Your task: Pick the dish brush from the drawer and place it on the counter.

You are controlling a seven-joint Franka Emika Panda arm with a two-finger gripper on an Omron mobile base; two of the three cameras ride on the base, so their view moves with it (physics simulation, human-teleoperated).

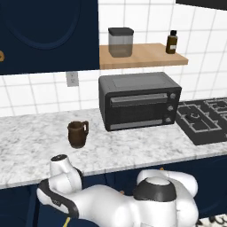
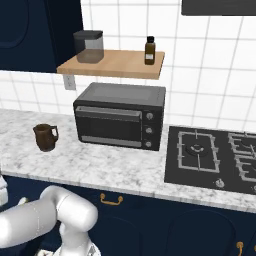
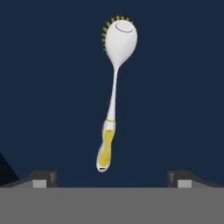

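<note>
In the hand view the dish brush [image 3: 113, 105] lies on the dark blue floor of the drawer [image 3: 48, 87], white head toward 12 o'clock, yellow handle toward 6. The gripper [image 3: 112, 178] hangs above it, fingers spread wide, holding nothing.

Even, bright rendered light, soft shadows on the counter [image 1: 133, 146]; slightly blurry, no glare.

White dish brush [image 3: 114, 83] with yellow bristles and grip on dark navy drawer [image 3: 48, 87]; speckled white-grey counter [image 1: 40, 137], brown mug [image 1: 77, 134]
</note>
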